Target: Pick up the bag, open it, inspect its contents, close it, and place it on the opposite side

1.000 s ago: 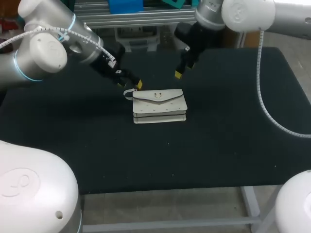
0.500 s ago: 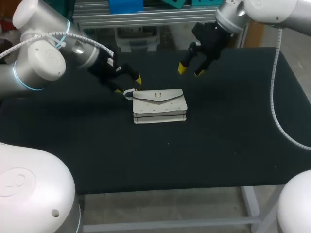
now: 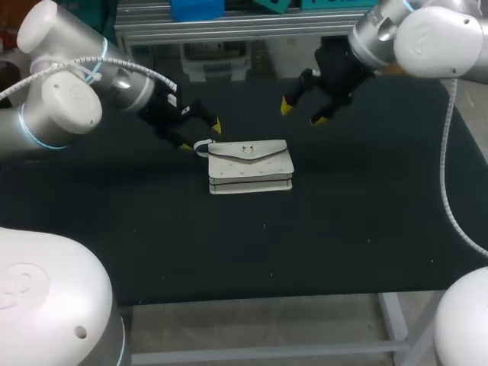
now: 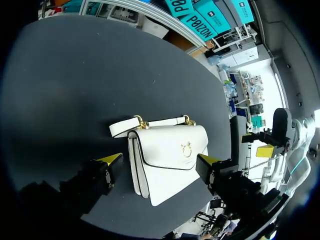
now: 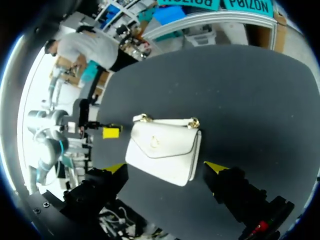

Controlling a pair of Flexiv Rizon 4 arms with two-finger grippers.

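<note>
Head view: the white, rectangular bag [image 3: 250, 166] lay flat with its flap shut, mid-way across the matte black table [image 3: 343, 213]. My left pincer [image 3: 201, 136] stood open beside the bag's strap end. My right pincer [image 3: 302, 113] was open and hung behind the bag, clear of it.

Left wrist view: the smooth, pointed flap carried a gold ring clasp [image 4: 186, 148]. The flat strap [image 4: 145, 125] lay along the bag's edge.

Right wrist view: the bag lay ahead of my spread fingers.

Bag [image 3: 250, 166] contents: hiding under the shut flap [image 3: 248, 152] in every view.
Strap [image 3: 201, 146]: showing only as a small loop in the head view, the rest lying behind the bag.
Clasp [image 3: 246, 150]: appearing too small in the head view for telling its shape.
Left gripper [image 3: 201, 136] and strap: overlapping in the head view, leaving contact or gap unreadable there.
Left fingers [image 4: 102, 175]: melting into the dark table [image 3: 366, 213] in the wrist view, only yellow tips standing out.
Table's near corners: lying covered by the white arm bases [image 3: 53, 305].
Left arm [image 3: 69, 91] and right arm [image 3: 427, 30]: running out past the head view's edges.
</note>
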